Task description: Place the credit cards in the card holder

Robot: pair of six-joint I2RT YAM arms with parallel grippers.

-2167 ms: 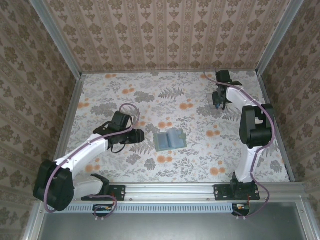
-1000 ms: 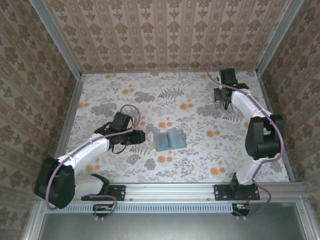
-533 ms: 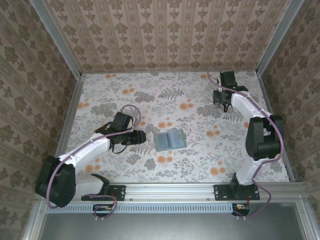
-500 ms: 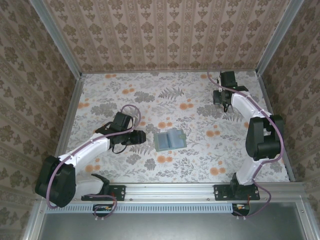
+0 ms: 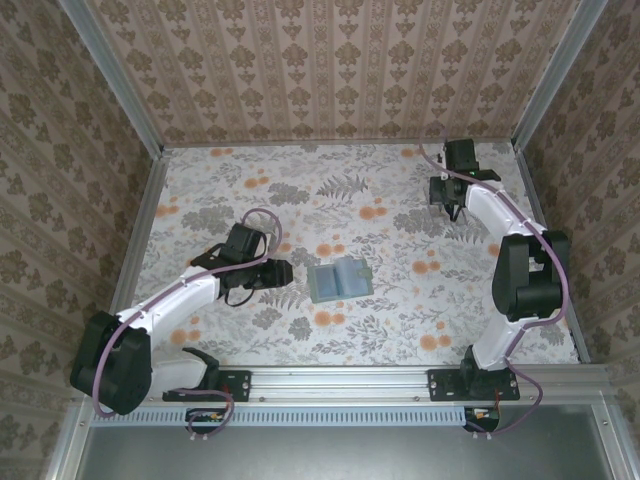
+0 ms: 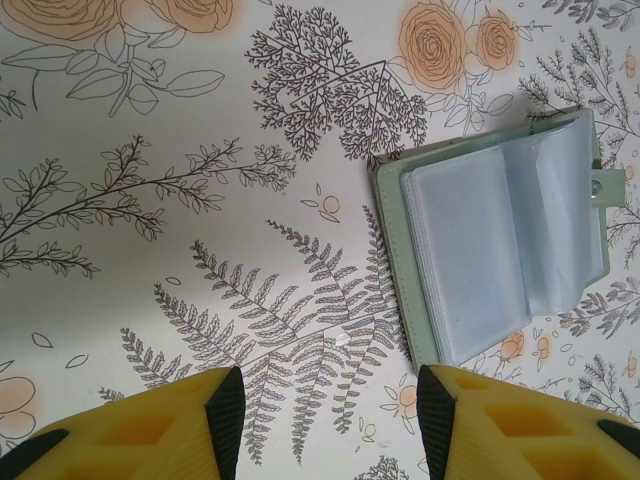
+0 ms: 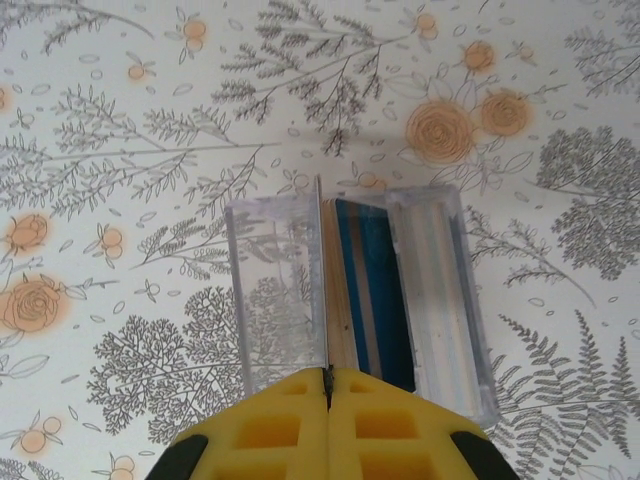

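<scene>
The card holder (image 5: 338, 278) lies open on the table's middle, grey-green outside with pale blue sleeves; in the left wrist view the card holder (image 6: 500, 260) is up and to the right of my fingers. My left gripper (image 5: 280, 272) (image 6: 330, 400) hangs open just left of it, with nothing between the pads. At the back right my right gripper (image 5: 447, 205) (image 7: 326, 372) is shut on a thin credit card (image 7: 320, 260) seen edge-on. More credit cards (image 7: 365, 290), one blue, stand in a clear box (image 7: 440, 290) right beneath it.
The box's clear lid (image 7: 275, 290) lies open to the left of the cards. Papered walls with metal posts close in the table on three sides, and the back right post (image 5: 520, 150) is near the right arm. Flowered tabletop (image 5: 330, 200) lies between the two grippers.
The right arm has reached further out and shifted slightly toward the back right corner, and its gripper has closed. The left arm and the card holder have not moved.
</scene>
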